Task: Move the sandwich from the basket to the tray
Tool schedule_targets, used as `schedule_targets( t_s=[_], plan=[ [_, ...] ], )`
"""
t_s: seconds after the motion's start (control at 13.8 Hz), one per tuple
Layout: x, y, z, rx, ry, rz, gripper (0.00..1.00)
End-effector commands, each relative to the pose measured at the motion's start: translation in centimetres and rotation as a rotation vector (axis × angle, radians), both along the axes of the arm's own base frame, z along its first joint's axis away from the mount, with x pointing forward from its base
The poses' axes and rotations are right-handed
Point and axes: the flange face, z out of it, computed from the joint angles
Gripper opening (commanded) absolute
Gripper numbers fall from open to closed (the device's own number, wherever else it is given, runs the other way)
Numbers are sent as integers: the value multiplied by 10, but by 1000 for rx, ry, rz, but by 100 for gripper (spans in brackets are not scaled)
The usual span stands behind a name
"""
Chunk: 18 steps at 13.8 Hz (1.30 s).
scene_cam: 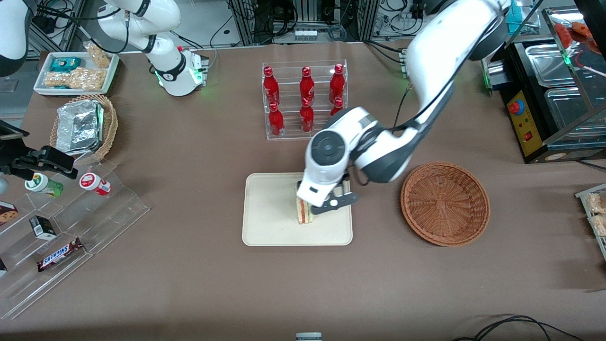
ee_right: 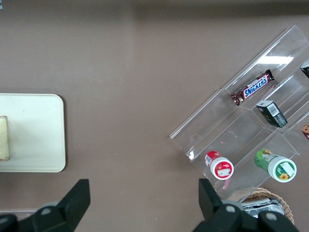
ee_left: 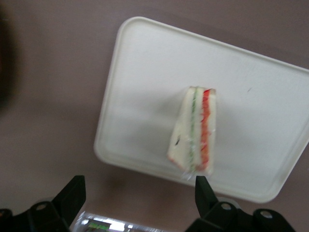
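Note:
The sandwich point(scene_cam: 302, 212), a white wedge with red and green filling, lies on the cream tray point(scene_cam: 270, 208) near its middle. My left gripper point(scene_cam: 316, 201) is well above it, partly covering it in the front view. In the left wrist view the sandwich point(ee_left: 195, 130) rests on the tray point(ee_left: 145, 96), and the gripper point(ee_left: 139, 186) is open with nothing held between its black fingers point(ee_left: 72, 193). The reddish-brown basket point(scene_cam: 445, 203) stands empty beside the tray, toward the working arm's end.
A clear rack of red bottles point(scene_cam: 305, 99) stands farther from the front camera than the tray. A stepped acrylic stand with snacks point(scene_cam: 61, 222), a tan basket with foil trays point(scene_cam: 83, 128) and a white snack tray point(scene_cam: 75, 71) lie toward the parked arm's end.

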Motion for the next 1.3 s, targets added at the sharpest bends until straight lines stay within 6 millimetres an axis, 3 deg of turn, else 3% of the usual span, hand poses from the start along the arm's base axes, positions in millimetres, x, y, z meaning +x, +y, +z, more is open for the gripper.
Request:
schedule_targets(
  t_s=[0.0,0.22,0.36,0.58,0.72,0.87,1.01,1.09,1.23],
  plan=[
    [-16,69,68,-23,102,-74,100],
    [-27,153,118,51,219,-97,100],
    [-28,226,144,79,304,-114,100],
    [-35,310,164,127,335,-127,100],
    [-43,327,169,183,318,-93,100],
    [-47,342,156,192,300,-59,100],
    [-55,359,158,165,242,-80,100],
    [-56,379,167,127,243,-120,100],
    [-61,392,204,51,173,-196,100]
  ],
)
